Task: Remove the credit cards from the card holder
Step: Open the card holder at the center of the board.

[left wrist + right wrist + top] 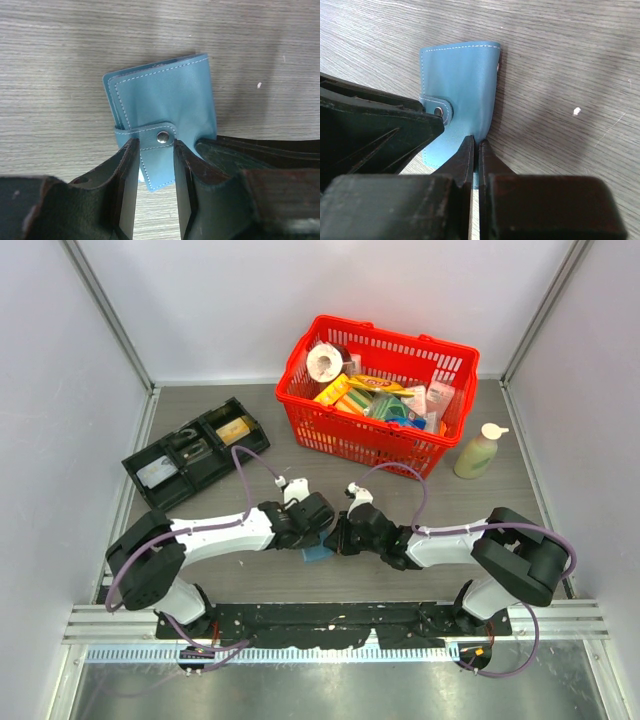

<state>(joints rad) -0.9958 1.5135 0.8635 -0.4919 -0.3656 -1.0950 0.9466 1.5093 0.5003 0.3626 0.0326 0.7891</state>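
The card holder is a small blue wallet lying closed on the table, its strap snapped shut. It also shows in the top view and the right wrist view. My left gripper is open, one jaw on each side of the strap tab below the snap. My right gripper is shut on the holder's near edge beside the fold, with a thin strip of blue between the jaws. In the top view both grippers meet over the holder, left gripper and right gripper. The credit cards are hidden.
A red basket full of goods stands at the back centre-right. A pale green bottle stands to its right. A black compartmented tray lies at the back left. White walls close three sides.
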